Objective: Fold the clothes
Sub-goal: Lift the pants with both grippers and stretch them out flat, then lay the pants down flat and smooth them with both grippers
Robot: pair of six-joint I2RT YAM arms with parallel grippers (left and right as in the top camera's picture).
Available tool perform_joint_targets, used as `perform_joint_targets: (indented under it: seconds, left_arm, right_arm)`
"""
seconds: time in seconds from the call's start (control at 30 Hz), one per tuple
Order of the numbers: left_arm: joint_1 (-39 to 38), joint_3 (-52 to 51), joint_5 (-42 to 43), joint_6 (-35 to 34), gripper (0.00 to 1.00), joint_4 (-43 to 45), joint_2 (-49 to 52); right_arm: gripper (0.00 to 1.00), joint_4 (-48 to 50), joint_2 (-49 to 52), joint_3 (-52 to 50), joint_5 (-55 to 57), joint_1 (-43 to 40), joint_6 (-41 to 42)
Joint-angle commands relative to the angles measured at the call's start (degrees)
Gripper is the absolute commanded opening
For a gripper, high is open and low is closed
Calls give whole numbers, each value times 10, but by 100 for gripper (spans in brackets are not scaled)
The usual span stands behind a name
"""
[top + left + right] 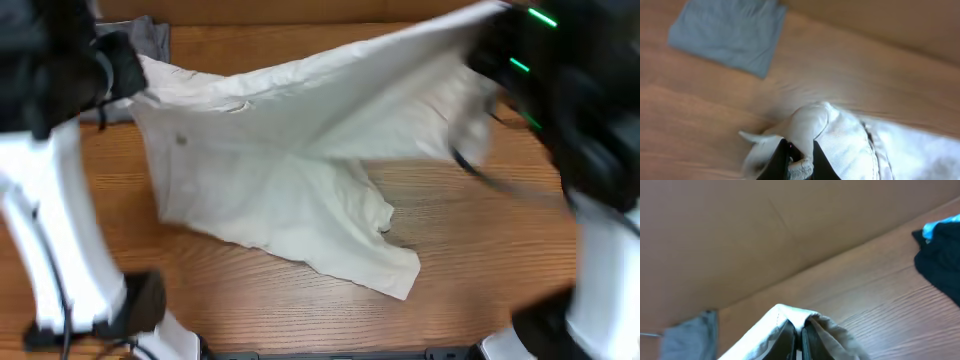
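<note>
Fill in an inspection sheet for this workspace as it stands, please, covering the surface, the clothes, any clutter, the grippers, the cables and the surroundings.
Surface: wood-grain table, no marks or spills seen.
Job's things: beige shorts stretched between both arms, upper edge lifted, lower part draped on the table; grey garment lying flat at the far left; black garment bunched on the right side.
Clutter: nothing seen.
Grippers: left gripper shut on the beige shorts; right gripper shut on another edge of them.
Cables: dark cable hanging by the left arm's base; motion blur hides the rest.
Surroundings: plain brown panel behind the table.
</note>
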Motion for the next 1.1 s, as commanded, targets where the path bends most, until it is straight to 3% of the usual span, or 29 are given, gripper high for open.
perform_joint_targets:
  seconds: [0.0, 0.13, 0.3, 0.43, 0.6, 0.87, 1.07]
  left_arm:
    - [2, 4, -76, -2, 4, 8, 68]
    - [10, 4, -101, -2, 4, 16, 156]
    - [43, 4, -114, -2, 4, 18, 216]
    - [80, 4, -106, -4, 4, 17, 223]
    - [107, 4, -64, -4, 4, 10, 223]
    - [97, 4, -36, 3, 4, -10, 223]
    - [91, -2, 3, 35, 5, -26, 223]
  right_arm:
    - [4, 34, 59, 3, 19, -5, -4]
    - [4, 81, 105, 3, 7, -14, -6]
    - [4, 120, 111, 3, -86, -34, -11]
    - [4, 105, 113, 2, -173, -48, -19]
    - [4, 73, 125, -35, -188, -46, -19]
    - [4, 81, 141, -170, -238, -42, -12]
    - [4, 63, 141, -197, -237, -42, -12]
